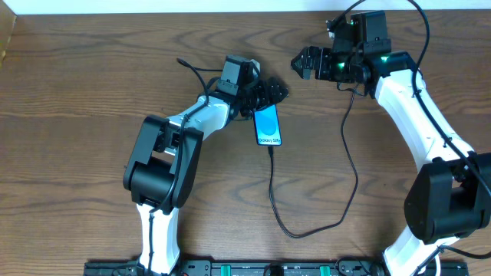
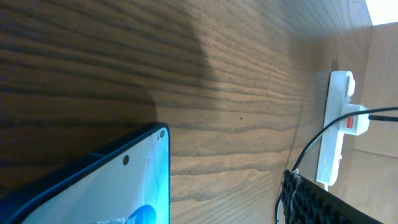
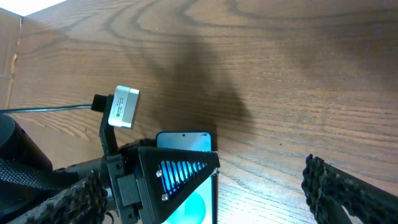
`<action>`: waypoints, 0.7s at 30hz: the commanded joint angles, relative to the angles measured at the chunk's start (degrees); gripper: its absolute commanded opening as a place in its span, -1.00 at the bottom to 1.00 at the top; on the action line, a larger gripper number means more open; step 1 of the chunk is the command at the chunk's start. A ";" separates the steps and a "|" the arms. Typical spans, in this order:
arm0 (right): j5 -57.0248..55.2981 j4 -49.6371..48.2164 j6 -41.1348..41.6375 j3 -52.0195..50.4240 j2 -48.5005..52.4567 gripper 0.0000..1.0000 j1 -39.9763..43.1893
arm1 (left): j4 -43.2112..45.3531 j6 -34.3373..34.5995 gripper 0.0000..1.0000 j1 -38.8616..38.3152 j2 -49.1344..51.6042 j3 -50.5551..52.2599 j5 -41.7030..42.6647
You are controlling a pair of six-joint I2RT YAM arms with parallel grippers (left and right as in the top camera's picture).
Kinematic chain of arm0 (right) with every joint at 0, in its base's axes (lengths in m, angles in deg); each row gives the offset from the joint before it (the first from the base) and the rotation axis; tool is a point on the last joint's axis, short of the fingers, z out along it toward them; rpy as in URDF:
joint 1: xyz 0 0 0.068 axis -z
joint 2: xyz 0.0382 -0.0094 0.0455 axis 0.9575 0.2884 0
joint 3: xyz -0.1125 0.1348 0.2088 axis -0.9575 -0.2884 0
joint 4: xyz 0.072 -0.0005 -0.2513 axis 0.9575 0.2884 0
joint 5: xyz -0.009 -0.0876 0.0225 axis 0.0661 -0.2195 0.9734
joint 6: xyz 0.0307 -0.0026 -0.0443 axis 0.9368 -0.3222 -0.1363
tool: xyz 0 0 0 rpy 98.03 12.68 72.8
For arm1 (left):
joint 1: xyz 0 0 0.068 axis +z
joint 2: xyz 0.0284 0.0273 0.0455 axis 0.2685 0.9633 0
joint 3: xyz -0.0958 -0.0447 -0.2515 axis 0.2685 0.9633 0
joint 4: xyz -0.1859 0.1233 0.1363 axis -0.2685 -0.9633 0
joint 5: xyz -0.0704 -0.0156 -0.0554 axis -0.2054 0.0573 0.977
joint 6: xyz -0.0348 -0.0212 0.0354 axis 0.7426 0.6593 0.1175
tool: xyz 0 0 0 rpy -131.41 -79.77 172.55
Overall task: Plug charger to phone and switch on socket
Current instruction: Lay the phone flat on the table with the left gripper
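The phone (image 1: pixel 267 125) lies flat at mid-table, blue screen up; it also shows in the left wrist view (image 2: pixel 118 193) and the right wrist view (image 3: pixel 198 142). The black charger cable (image 1: pixel 285 228) meets the phone's near end, loops along the table and runs up under the right arm. The white socket strip (image 2: pixel 334 124) with its red switch (image 2: pixel 354 122) lies beyond the phone, with a black cable entering it. In the overhead view it is out of frame. My left gripper (image 1: pixel 268 92) is open over the phone's far end. My right gripper (image 1: pixel 305 61) is open and empty.
The left wrist camera's white module (image 3: pixel 123 107) stands out above the phone. The table's far edge meets a pale wall (image 1: pixel 230 6). Black rails (image 1: pixel 268 268) run along the near edge.
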 commanded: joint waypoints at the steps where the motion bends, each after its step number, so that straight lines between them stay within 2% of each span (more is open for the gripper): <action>1: -0.48 0.35 -0.46 0.63 -1.20 0.99 0.13 | -2.29 0.09 0.73 0.15 4.00 2.23 -8.41; 21: -0.46 0.63 -0.46 0.63 -1.20 0.99 0.13 | -1.42 0.09 0.73 -2.32 4.00 2.23 -20.15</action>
